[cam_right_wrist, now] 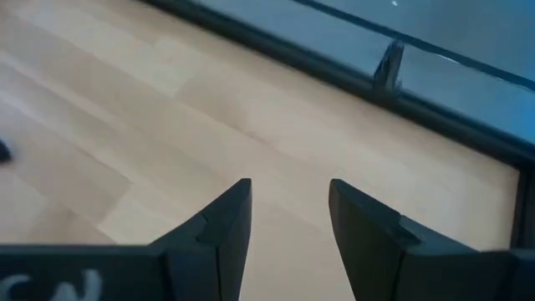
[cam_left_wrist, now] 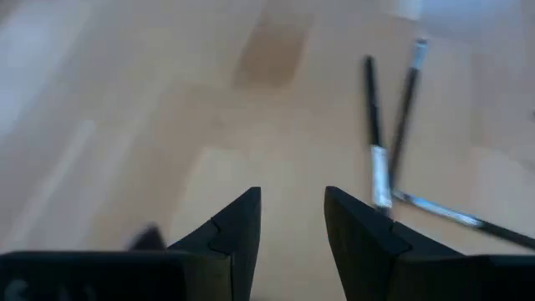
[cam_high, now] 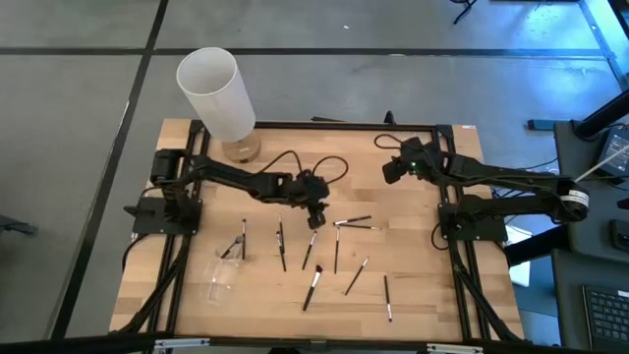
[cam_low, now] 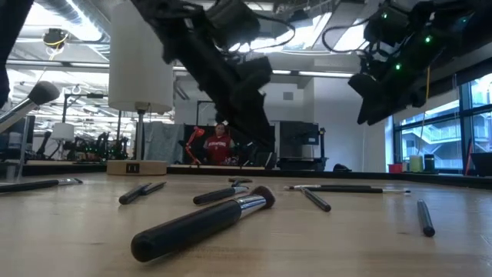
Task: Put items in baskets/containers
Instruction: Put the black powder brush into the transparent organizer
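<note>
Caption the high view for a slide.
Left end effector hovers open over scattered makeup brushes; right end effector waits, open.

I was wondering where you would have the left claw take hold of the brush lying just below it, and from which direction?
The left claw, open, hovers above the brush. I would likely grip mid-handle from straight above, fingers straddling the shaft: it lies flat, thin, with bare wood on both sides and its neighbours apart.

Makeup brushes scattered on table
</note>
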### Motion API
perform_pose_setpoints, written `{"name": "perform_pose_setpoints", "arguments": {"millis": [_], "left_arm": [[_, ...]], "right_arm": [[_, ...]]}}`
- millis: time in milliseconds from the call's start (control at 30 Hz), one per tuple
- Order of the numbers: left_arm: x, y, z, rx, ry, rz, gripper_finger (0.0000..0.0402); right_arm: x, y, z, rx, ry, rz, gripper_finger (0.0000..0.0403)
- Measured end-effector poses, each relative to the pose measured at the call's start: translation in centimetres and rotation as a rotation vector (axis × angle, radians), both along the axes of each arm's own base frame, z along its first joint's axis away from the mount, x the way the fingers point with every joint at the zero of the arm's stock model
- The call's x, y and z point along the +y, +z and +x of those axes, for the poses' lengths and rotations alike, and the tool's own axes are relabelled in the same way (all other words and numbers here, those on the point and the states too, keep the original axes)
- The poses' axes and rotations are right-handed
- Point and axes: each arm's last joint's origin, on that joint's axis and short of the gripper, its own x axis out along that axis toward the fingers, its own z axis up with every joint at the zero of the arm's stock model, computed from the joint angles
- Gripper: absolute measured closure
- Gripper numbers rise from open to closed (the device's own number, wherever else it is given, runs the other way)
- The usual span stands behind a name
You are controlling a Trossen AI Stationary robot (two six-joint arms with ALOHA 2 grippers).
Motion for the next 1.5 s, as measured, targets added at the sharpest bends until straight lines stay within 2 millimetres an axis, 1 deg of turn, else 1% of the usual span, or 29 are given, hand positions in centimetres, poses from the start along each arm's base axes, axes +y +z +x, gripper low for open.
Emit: {"name": "perform_pose_setpoints", "arguments": {"millis": [100,167,233,300,367,467,533,600,667,733,800,867,933,1000,1100,1200,1267,1367,1433,1500], "left_arm": [[1.8,0.2,0.7,-0.014,0.009,0.034,0.0272],[2.9,0.5,1.0,-0.028,0.012,0.057,0.0272],[3.8,0.2,0.6,-0.005,0.04,0.044,0.0272],[4.2,-0.2,0.3,0.014,0.12,-0.035,0.0272],[4.2,-0.1,-0.1,0.019,0.187,-0.15,0.0272],[3.9,1.0,-0.5,-0.026,0.248,-0.317,0.0272],[3.7,2.2,-0.8,-0.056,0.266,-0.371,0.0272],[3.7,3.5,-1.1,-0.068,0.278,-0.368,0.0272],[3.9,4.4,-1.4,-0.051,0.314,-0.308,0.0272],[4.0,4.6,-1.6,-0.028,0.355,-0.222,0.0272],[3.6,4.3,-1.7,-0.013,0.389,-0.162,0.0272],[2.4,3.7,-1.2,-0.003,0.376,-0.149,0.0272],[0.5,2.6,-0.9,0.049,0.361,-0.185,0.0272],[-1.9,1.6,-0.7,0.079,0.369,-0.253,0.0275],[-5.9,0.9,-0.8,0.103,0.368,-0.374,0.0288],[-9.3,1.0,-1.1,0.107,0.377,-0.542,0.0303],[-11.3,1.7,-1.2,0.101,0.387,-0.616,0.0309],[-14.3,2.7,-1.2,0.081,0.401,-0.697,0.0311],[-16.0,2.8,-1.3,0.083,0.424,-0.725,0.0311],[-17.1,2.8,-1.3,0.097,0.465,-0.738,0.0311]], "right_arm": [[0.0,-0.9,0.0,0.008,-0.007,0.004,0.0241],[0.0,-1.2,0.0,-0.016,-0.028,0.031,0.0241],[0.1,-1.3,0.1,-0.066,-0.044,0.046,0.0241],[0.3,-1.1,0.5,-0.108,-0.009,0.058,0.0241],[0.4,-0.8,0.8,-0.136,0.037,0.056,0.0241],[0.3,-0.3,0.9,-0.158,0.06,0.021,0.0241],[-0.2,0.5,0.9,-0.153,0.045,-0.018,0.0241],[-0.4,1.5,0.9,-0.182,0.029,-0.042,0.0241],[-0.3,1.3,0.9,-0.176,0.04,-0.023,0.0241],[0.1,0.9,1.0,-0.166,0.075,0.011,0.0241],[0.4,0.7,1.0,-0.162,0.088,0.048,0.0241],[0.8,0.7,1.1,-0.168,0.108,0.061,0.0241],[1.3,0.5,1.2,-0.143,0.133,0.077,0.0241],[2.0,0.4,1.3,-0.139,0.156,0.098,0.0241],[2.6,0.3,1.4,-0.143,0.175,0.124,0.0241],[2.8,0.4,1.5,-0.155,0.183,0.126,0.0241],[2.8,0.6,1.6,-0.162,0.186,0.122,0.0241],[2.8,0.9,1.7,-0.17,0.195,0.124,0.0241],[2.9,0.8,1.7,-0.168,0.207,0.136,0.0241],[2.9,0.8,1.7,-0.157,0.221,0.133,0.0241]]}}
